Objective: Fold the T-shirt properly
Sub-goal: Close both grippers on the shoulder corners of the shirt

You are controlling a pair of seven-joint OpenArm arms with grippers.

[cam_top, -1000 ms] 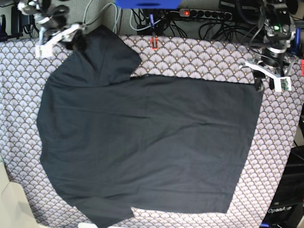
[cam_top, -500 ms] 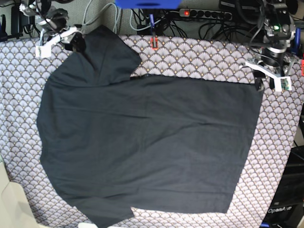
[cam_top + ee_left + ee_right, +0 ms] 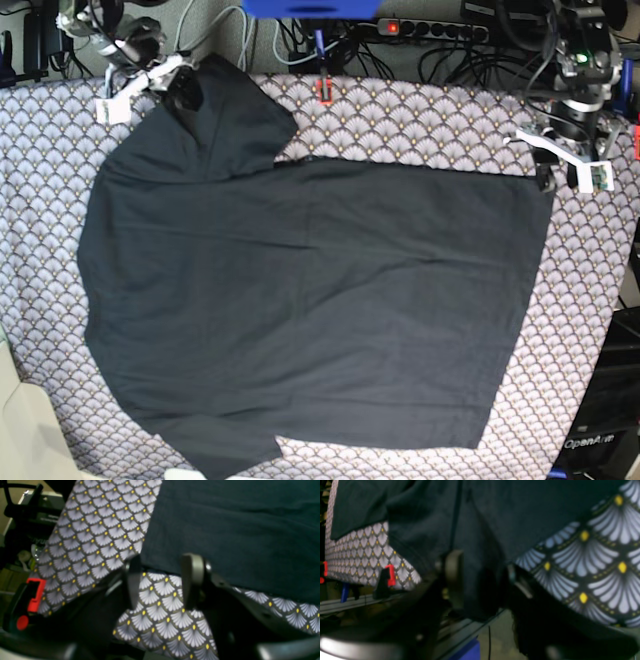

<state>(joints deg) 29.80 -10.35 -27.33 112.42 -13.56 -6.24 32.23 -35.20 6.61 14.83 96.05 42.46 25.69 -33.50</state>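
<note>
Black T-shirt (image 3: 310, 300) lies spread flat over the scallop-patterned tablecloth (image 3: 420, 120) on the tabletop, not yet folded; step in hand looks like the first grasp. Right hand (image 3: 480, 580) is at the far sleeve (image 3: 225, 110), fingers part-closed with sleeve cloth between them, though whether they actually pinch it I cannot tell. Left hand (image 3: 162, 580) stands open and empty over the tablecloth just beside the hem corner (image 3: 545, 190). Next: secure both grips, then carry the edge across evenly.
</note>
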